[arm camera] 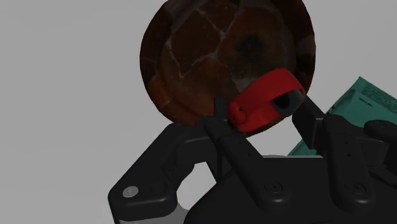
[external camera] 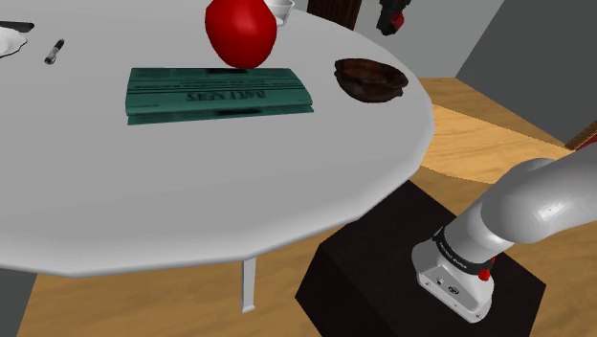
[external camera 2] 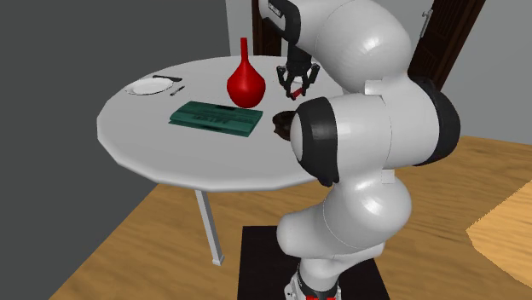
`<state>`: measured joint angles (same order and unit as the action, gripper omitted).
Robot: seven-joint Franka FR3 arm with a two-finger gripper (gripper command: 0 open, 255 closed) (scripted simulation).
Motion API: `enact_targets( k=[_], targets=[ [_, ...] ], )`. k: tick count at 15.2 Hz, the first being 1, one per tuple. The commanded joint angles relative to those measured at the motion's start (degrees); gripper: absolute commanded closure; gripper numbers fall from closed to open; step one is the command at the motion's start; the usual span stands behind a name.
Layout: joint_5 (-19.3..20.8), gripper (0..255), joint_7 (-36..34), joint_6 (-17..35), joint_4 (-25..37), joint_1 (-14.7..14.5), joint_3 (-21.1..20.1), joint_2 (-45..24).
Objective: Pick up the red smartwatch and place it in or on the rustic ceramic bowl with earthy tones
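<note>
The red smartwatch is clasped between my black fingers, so my gripper is shut on it. Below the watch lies the dark brown ceramic bowl, mottled with pale cracks. In the second exterior view the gripper hangs above the table with the watch in it, and the bowl is partly hidden behind my arm. The shoulder view has the bowl near the table's right edge, with the gripper high above and beyond it.
A red vase stands behind a green newspaper on the round white table. A pen, a plate and a white cup sit further back. My stand is below the table's edge.
</note>
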<state>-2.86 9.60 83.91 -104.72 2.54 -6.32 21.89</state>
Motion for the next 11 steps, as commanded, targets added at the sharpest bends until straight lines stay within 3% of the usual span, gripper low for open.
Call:
enact_targets(
  k=[1, 11],
  targets=[
    [0.1, 255, 0.5, 1.5, -2.0, 0.1, 0.3, 0.5],
    [-0.2, 255, 0.8, 9.1, -11.8, 0.0, 0.2, 2.7]
  ],
)
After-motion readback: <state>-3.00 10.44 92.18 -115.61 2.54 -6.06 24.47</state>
